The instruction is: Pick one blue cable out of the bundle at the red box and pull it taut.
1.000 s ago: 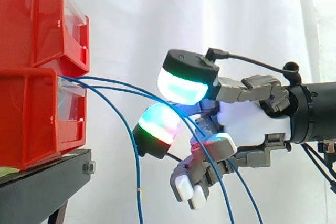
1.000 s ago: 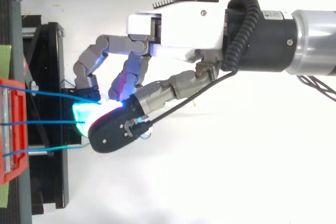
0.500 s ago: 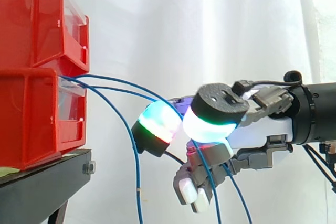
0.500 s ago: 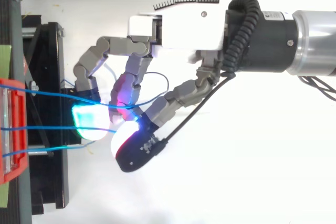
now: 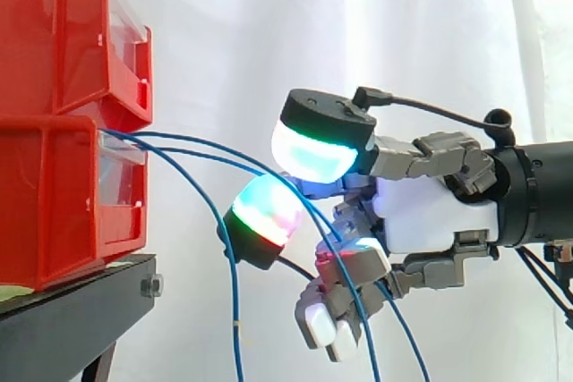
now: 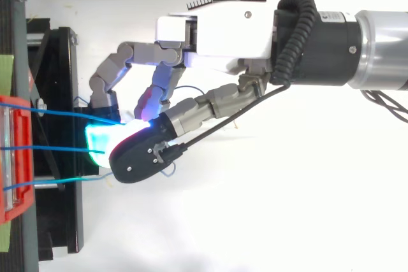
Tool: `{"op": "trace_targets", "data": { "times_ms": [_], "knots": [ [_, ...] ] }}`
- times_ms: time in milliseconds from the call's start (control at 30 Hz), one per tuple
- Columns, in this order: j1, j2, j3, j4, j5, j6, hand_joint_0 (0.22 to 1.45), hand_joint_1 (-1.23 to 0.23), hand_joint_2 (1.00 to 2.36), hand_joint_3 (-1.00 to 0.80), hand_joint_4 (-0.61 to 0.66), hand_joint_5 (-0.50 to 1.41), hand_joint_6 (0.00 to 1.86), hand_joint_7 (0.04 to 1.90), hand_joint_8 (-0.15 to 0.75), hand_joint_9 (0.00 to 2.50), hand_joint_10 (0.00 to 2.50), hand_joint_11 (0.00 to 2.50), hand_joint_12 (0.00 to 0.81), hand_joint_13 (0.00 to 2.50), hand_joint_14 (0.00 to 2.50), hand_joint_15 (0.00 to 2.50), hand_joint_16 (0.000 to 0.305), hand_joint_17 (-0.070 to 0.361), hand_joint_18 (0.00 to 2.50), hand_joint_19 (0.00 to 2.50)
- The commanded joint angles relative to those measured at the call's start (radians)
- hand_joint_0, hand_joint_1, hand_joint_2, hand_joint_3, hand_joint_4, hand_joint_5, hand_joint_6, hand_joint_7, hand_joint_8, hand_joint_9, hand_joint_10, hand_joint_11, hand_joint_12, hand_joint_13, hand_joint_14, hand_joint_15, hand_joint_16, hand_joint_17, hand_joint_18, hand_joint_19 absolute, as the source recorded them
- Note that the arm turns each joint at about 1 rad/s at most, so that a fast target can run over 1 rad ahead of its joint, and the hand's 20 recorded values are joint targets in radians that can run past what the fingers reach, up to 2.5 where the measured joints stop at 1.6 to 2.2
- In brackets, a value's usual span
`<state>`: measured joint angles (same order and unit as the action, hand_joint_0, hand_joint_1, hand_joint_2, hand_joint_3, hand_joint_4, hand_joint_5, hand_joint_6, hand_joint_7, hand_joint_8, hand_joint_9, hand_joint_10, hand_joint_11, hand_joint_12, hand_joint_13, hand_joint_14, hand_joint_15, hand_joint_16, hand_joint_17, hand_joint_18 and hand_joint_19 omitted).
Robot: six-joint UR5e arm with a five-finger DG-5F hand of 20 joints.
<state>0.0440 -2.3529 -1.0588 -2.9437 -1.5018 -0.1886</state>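
Three thin blue cables (image 5: 206,145) leave the lower red box (image 5: 54,194) and arc slackly to the right. One cable (image 5: 231,292) drops straight down beside the stand. The other two run into my hand (image 5: 434,216), pass between the raised thumb pad (image 5: 318,145) and a glowing finger pad (image 5: 264,212), then hang down past the curled lower fingers (image 5: 327,324). In the top view the hand (image 6: 223,33) reaches left towards the box (image 6: 16,157). There the thumb lies over the cyan pad, where the cables (image 6: 57,114) end.
A second red box (image 5: 63,33) is stacked on the lower one. Both stand on a black stand (image 5: 72,319) at the left. A white curtain hangs behind. Below the hand the cables dangle freely.
Half a second ago the thumb had swung down beside the finger pad. It has now lifted back above the cables, as it stood a second ago. The hanging cables have shifted slightly left.
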Motion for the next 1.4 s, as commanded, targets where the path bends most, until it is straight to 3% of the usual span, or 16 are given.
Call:
{"op": "trace_targets", "data": {
  "times_ms": [0, 100, 267, 367, 500, 667, 800, 933, 1367],
  "knots": [
    [-0.001, 0.000, 0.000, 0.000, 0.003, 0.000, 0.59, -0.65, 1.01, -0.34, 0.02, -0.12, 0.90, 0.87, 0.342, 1.27, 0.01, 1.17, 0.375, 0.98, 0.02, 0.58, 0.050, 0.112, 0.82, 0.62],
    [-0.004, 0.000, 0.000, -0.002, 0.003, -0.009, 0.64, -0.80, 1.01, -0.36, 0.04, -0.13, 0.92, 0.83, 0.356, 1.25, 0.01, 1.19, 0.369, 0.99, 0.02, 0.58, 0.049, 0.111, 0.87, 0.58],
    [-0.012, 0.000, -0.001, -0.008, 0.003, -0.043, 0.74, -0.92, 1.00, -0.50, -0.08, -0.13, 0.92, 0.90, 0.351, 1.25, 0.01, 1.20, 0.360, 1.01, 0.02, 0.56, 0.047, 0.106, 0.91, 0.54],
    [-0.015, 0.000, -0.003, -0.009, -0.001, -0.065, 0.72, -0.97, 1.00, -0.50, -0.10, -0.12, 0.93, 0.88, 0.337, 1.25, 0.01, 1.21, 0.354, 1.00, 0.02, 0.55, 0.046, 0.103, 0.91, 0.52],
    [-0.021, 0.000, -0.006, -0.008, 0.003, -0.101, 0.63, -0.99, 1.00, -0.50, -0.01, -0.12, 0.91, 0.83, 0.315, 1.24, 0.01, 1.19, 0.343, 0.99, 0.02, 0.56, 0.045, 0.102, 0.89, 0.53],
    [-0.023, 0.000, -0.009, -0.009, 0.003, -0.150, 0.55, -0.90, 1.00, -0.50, 0.02, -0.11, 0.91, 0.84, 0.334, 1.29, 0.01, 1.23, 0.357, 1.00, 0.02, 0.57, 0.048, 0.108, 0.90, 0.55],
    [-0.024, 0.000, -0.009, -0.009, 0.003, -0.164, 0.50, -0.71, 1.00, -0.50, 0.02, -0.11, 0.91, 0.82, 0.369, 1.32, 0.00, 1.22, 0.382, 1.03, 0.02, 0.57, 0.053, 0.119, 0.92, 0.56],
    [-0.024, 0.000, -0.009, -0.009, 0.003, -0.160, 0.54, -0.58, 1.00, -0.50, 0.02, -0.12, 0.90, 0.83, 0.357, 1.33, 0.01, 1.21, 0.378, 1.04, 0.02, 0.59, 0.052, 0.116, 0.89, 0.60],
    [-0.029, 0.000, -0.009, -0.009, 0.005, -0.157, 0.59, -0.72, 1.01, -0.41, 0.04, -0.14, 0.91, 0.80, 0.351, 1.27, 0.01, 1.22, 0.381, 1.03, 0.02, 0.60, 0.052, 0.116, 0.88, 0.61]
  ]
}}
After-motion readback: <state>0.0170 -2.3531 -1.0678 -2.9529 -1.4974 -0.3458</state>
